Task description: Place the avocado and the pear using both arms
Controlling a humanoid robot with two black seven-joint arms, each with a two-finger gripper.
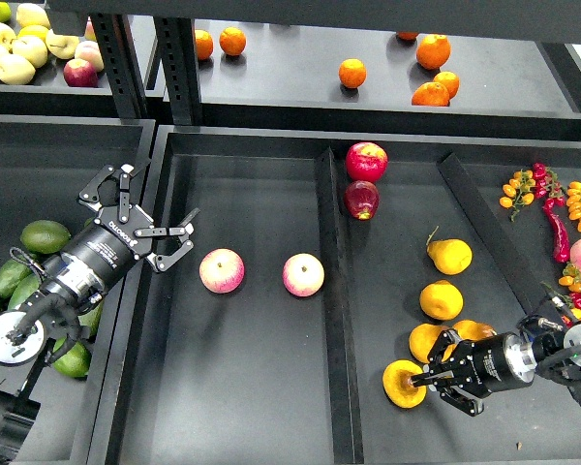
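1. The wide black middle tray (pixel 252 407) fills the centre of the view, and a divider (pixel 331 291) splits it into two bays.
2. The left arm comes in from 8 o'clock over the left bin (pixel 19 174). Its left gripper (pixel 153 215) is released, with the fingers spread wide, and it hangs over the tray's left wall holding nothing.
3. The right arm comes in from 4 o'clock. Its right gripper (pixel 436 376) lies low in the right bay with its tips against the pear. I cannot tell whether it is clenched on the fruit or only touching it.
4. Two pink-red apples (pixel 221 270) sit side by side in the left bay, at 3 o'clock from the left gripper and apart from it.
5. The pear (pixel 404 384), yellow-orange with a brown spot, lies at 9 o'clock from the right gripper. It is the nearest of a cluster of other pears (pixel 449 256) that runs towards 12 o'clock.
6. The avocado (pixel 45 235) lies in the left bin at 8 o'clock from the left gripper, just beside the arm and among other green fruit.
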